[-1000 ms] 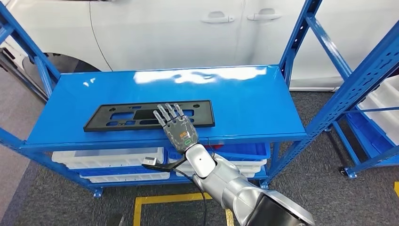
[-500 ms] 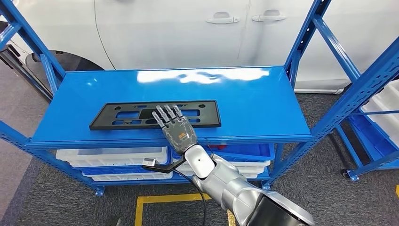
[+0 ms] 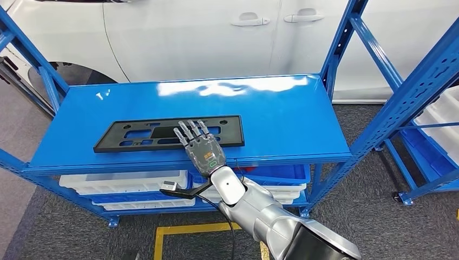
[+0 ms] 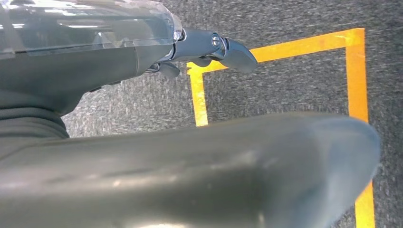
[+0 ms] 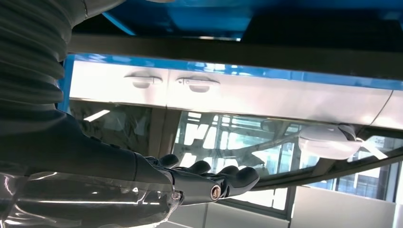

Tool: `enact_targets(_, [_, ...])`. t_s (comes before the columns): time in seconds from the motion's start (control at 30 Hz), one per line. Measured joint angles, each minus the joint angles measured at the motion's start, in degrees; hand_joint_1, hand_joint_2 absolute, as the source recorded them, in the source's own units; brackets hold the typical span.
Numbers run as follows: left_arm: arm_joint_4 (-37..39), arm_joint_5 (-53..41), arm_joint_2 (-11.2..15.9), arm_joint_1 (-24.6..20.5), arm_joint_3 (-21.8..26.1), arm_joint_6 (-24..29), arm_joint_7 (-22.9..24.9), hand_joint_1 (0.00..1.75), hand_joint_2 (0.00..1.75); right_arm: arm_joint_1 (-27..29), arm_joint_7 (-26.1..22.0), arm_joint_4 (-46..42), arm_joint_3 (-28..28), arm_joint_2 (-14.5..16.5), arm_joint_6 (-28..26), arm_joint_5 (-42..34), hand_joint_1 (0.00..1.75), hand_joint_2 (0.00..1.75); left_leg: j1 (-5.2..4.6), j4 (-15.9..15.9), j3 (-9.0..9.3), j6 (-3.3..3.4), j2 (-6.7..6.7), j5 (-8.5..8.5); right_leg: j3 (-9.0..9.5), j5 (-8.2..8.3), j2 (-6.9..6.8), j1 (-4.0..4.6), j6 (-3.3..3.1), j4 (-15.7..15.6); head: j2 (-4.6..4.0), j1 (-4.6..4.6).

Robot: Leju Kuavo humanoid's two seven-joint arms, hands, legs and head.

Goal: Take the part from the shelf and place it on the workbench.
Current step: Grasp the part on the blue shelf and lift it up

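Black part (image 3: pixel 168 133) lies flat on shelf (image 3: pixel 281 119) top, left of centre. Right hand (image 3: pixel 201 147) is spread over its 5 o'clock edge, nothing gripped. Left hand (image 4: pixel 209 47) hangs over floor (image 4: pixel 294 80), fingers curled, empty.

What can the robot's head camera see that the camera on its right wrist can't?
Head view alone: white bins on the shelf below the blue top. Right wrist view alone: the car's windows and side mirror. Both share the flat black part lying on the blue shelf top, the right hand, fingers stretched out, and the white car's door handles.
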Motion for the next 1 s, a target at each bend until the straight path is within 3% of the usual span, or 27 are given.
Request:
enact_targets(0.07, [0.0, 0.0, 0.0, 0.0, 0.0, 0.0, 0.0, 0.00, 0.00, -0.1, 0.1, -0.1, 0.2, 0.0, 0.0, -0.1, 0.00, 1.75, -0.30, -2.5, 1.19, 0.54, -0.02, 0.16, -0.08, -0.01, 0.00, 0.12, 0.43, 0.0, 0.00, 0.00])
enact_targets(0.2, [0.0, -0.1, 0.1, 0.0, 0.1, 0.0, -0.1, 0.00, 0.00, -0.4, 0.3, -0.1, 0.8, 0.1, 0.0, -0.2, 0.00, 1.75, -0.17, -3.4, 1.51, 1.84, -0.07, 0.41, -0.36, -0.70, 0.00, 0.11, 1.77, 0.7, 0.00, 0.01])
enact_targets(0.27, [0.0, -0.1, 0.1, -0.1, 0.1, -0.1, -0.1, 0.00, 0.00, -0.5, 0.3, -0.1, 0.9, 0.1, -0.1, -0.3, 0.00, 1.75, 0.00, -3.8, 1.65, 2.35, 0.02, 0.66, -2.58, -3.70, 0.01, -0.04, 2.27, 5.7, 0.00, 0.02])
enact_targets(0.33, [0.0, -0.1, 0.1, -0.1, 0.2, -0.1, -0.1, 0.00, 0.00, -0.5, 0.3, 0.0, 1.0, 0.0, -0.1, -0.3, 0.00, 1.75, -0.04, -3.7, 1.55, 2.54, 0.03, 0.64, -6.33, -7.10, 0.01, -0.18, 2.62, 13.5, 0.00, 0.02])
enact_targets(0.37, [0.0, -0.2, 0.1, -0.1, 0.2, -0.1, -0.1, 0.00, 0.00, -0.4, 0.3, 0.1, 1.1, -0.1, -0.1, -0.4, 0.00, 1.75, -0.05, -3.7, 1.52, 2.55, 0.02, 0.60, -7.55, -7.58, 0.00, -0.23, 2.75, 15.9, 0.00, 0.02])
enact_targets(0.4, [0.0, -0.2, 0.1, -0.1, 0.3, -0.2, -0.1, 0.00, 0.00, -0.4, 0.3, 0.2, 1.2, -0.2, -0.1, -0.4, 0.00, 1.75, -0.05, -3.6, 1.52, 2.53, -0.01, 0.54, -7.73, -6.92, 0.00, -0.29, 2.83, 16.1, 0.00, 0.02])
enact_targets(0.43, [0.0, -0.2, 0.1, -0.1, 0.3, -0.2, -0.1, 0.00, 0.00, -0.4, 0.3, 0.2, 1.2, -0.2, -0.1, -0.4, 0.00, 1.75, -0.04, -3.4, 1.54, 2.46, -0.06, 0.45, -6.83, -5.32, -0.01, -0.36, 2.82, 14.1, 0.00, 0.02])
enact_targets(0.5, [0.0, -0.2, 0.1, -0.1, 0.3, -0.2, -0.1, 0.00, 0.00, -0.6, 0.3, 0.2, 1.3, -0.2, -0.1, -0.4, 0.00, 1.75, -0.09, -3.0, 1.58, 2.11, -0.16, 0.12, -3.02, -1.57, -0.01, -0.41, 2.51, 6.2, 0.00, 0.02])
enact_targets(0.57, [0.0, -0.2, 0.1, -0.2, 0.3, -0.2, -0.1, 0.00, 0.00, -0.7, 0.3, 0.2, 1.3, -0.2, -0.1, -0.4, 0.00, 1.75, -0.27, -2.6, 1.38, 1.59, -0.20, -0.20, -0.81, -0.10, 0.03, -0.28, 1.87, 1.2, 0.01, 0.01])
enact_targets(0.67, [0.0, -0.2, 0.1, -0.3, 0.4, -0.2, 0.0, 0.00, 0.00, -0.8, 0.2, 0.2, 1.4, -0.2, -0.1, -0.5, 0.00, 1.75, -0.21, -2.5, 1.26, 0.68, -0.14, -0.42, -0.68, -0.13, 0.08, -0.09, 0.83, 0.5, 0.01, 0.01])
enact_targets(0.73, [0.0, -0.2, 0.1, -0.3, 0.4, -0.2, 0.0, 0.00, 0.00, -0.9, 0.3, 0.2, 1.6, -0.1, -0.1, -0.8, 0.00, 1.75, -0.04, -0.4, 0.42, 0.03, -0.07, -1.84, -0.36, -0.01, 0.02, -0.31, 0.24, 0.1, 0.00, 0.01])
enact_targets(0.83, [0.0, -0.2, 0.1, -0.2, 0.6, -0.2, 0.0, 0.00, 0.00, -0.9, 0.3, 0.2, 2.1, 0.0, 0.0, -1.1, 0.00, 1.75, 0.18, 9.9, -4.65, -0.74, -0.04, -6.45, -0.12, -0.13, -0.05, -0.30, -0.25, 0.0, 0.00, 0.00])
enact_targets(0.87, [0.0, -0.2, 0.1, -0.1, 0.6, -0.2, 0.0, 0.00, 0.00, -0.9, 0.3, 0.2, 2.3, 0.0, 0.0, -1.3, 0.00, 1.75, 0.20, 12.7, -6.22, -0.85, -0.04, -7.07, -0.06, -0.21, -0.03, -0.27, -0.29, 0.0, 0.00, 0.00])
enact_targets(0.9, [0.0, -0.2, 0.1, 0.0, 0.7, -0.1, -0.1, 0.00, 0.00, -0.8, 0.3, 0.2, 2.5, 0.0, 0.0, -1.4, 0.00, 1.75, 0.21, 13.7, -6.97, -0.88, -0.04, -6.66, 0.04, -0.31, -0.01, -0.26, -0.29, 0.0, 0.00, 0.00])
enact_targets(0.93, [0.0, -0.2, 0.1, 0.0, 0.8, -0.1, -0.1, 0.00, 0.00, -0.8, 0.3, 0.2, 2.7, 0.0, 0.0, -1.5, 0.00, 1.75, 0.21, 12.4, -6.62, -0.82, -0.03, -5.22, 0.22, -0.44, 0.03, -0.25, -0.25, 0.1, 0.00, 0.00])
enact_targets(1.0, [0.0, -0.2, 0.1, 0.1, 1.0, -0.1, -0.1, 0.00, 0.00, -0.8, 0.3, 0.2, 3.0, 0.0, 0.0, -1.8, 0.00, 1.75, 0.19, 5.1, -3.37, -0.46, 0.02, -1.00, 0.80, -0.82, 0.06, -0.24, -0.01, 0.1, 0.00, 0.01])
